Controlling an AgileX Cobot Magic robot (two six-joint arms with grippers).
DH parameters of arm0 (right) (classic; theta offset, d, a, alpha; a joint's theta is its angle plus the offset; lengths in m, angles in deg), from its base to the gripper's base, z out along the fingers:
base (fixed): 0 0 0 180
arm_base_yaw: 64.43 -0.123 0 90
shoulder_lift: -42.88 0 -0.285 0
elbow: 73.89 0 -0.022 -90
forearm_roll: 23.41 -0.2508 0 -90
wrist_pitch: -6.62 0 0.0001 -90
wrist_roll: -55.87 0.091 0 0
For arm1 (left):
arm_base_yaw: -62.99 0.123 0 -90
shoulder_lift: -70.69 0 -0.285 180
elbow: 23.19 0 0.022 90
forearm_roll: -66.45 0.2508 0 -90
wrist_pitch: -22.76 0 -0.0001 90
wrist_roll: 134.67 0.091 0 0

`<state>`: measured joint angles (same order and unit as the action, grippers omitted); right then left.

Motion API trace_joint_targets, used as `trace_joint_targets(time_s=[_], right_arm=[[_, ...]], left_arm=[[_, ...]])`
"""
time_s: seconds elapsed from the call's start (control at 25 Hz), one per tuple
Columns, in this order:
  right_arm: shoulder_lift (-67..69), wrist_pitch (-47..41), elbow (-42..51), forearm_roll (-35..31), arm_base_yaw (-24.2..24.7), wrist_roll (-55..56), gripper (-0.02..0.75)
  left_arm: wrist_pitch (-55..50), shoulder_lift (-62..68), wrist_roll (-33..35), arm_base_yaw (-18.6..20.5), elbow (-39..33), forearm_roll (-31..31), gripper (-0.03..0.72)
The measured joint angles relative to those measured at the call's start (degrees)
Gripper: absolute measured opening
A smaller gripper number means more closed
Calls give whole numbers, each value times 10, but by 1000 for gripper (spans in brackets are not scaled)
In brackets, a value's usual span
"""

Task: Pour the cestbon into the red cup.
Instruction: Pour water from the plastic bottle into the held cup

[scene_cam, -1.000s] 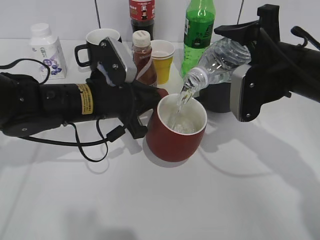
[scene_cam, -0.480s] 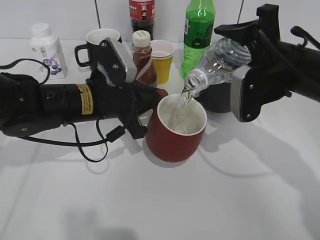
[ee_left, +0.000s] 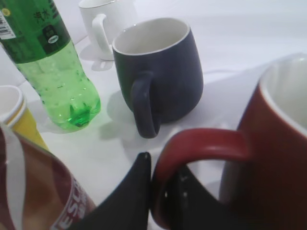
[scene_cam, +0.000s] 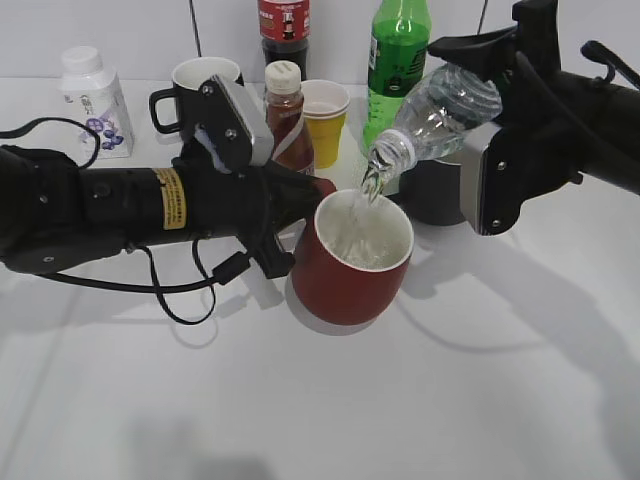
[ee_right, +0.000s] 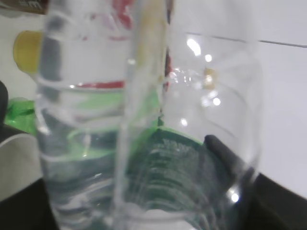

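The red cup [scene_cam: 350, 268] is held tilted above the white table with water in it. My left gripper [scene_cam: 300, 222] is shut on its loop handle [ee_left: 201, 143], one black finger on each side [ee_left: 163, 187]. My right gripper [scene_cam: 480, 100] is shut on the cestbon [scene_cam: 440, 115], a clear ribbed bottle held tilted with its open neck just above the cup's rim. A thin stream of water falls from the neck into the cup. In the right wrist view the cestbon [ee_right: 144, 143] fills the frame, the green soda bottle showing through it low down.
A dark grey mug [scene_cam: 430, 190] stands just behind the red cup, also seen in the left wrist view [ee_left: 163, 76]. Behind stand a green soda bottle [scene_cam: 397, 60], yellow paper cup [scene_cam: 325, 120], sauce bottle [scene_cam: 285, 110], black mug [scene_cam: 200, 85], cola bottle [scene_cam: 284, 30] and white bottle [scene_cam: 92, 100].
My right gripper has lifted the cestbon a little and tipped it more steeply. Water keeps running into the red cup. The left gripper and the cup have not moved.
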<state>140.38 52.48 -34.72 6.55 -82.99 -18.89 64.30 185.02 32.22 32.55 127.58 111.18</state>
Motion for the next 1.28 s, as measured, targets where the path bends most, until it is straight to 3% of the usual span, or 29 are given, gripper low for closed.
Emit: trace_joint_targets(time_s=[0.64, 0.84, 1.04, 1.28], right_arm=[[0, -7, 0, -26, 0, -4, 477], [0, -20, 0, -33, 0, 3, 477], [0, -20, 0, -41, 0, 50, 477], [0, -20, -4, -41, 0, 138, 477]], left_arm=[[-1, 0, 2, 0, 0, -1, 59], [-1, 0, 2, 0, 0, -29, 59], [-1, 0, 2, 0, 0, -74, 59], [7, 0, 2, 0, 0, -83, 59]])
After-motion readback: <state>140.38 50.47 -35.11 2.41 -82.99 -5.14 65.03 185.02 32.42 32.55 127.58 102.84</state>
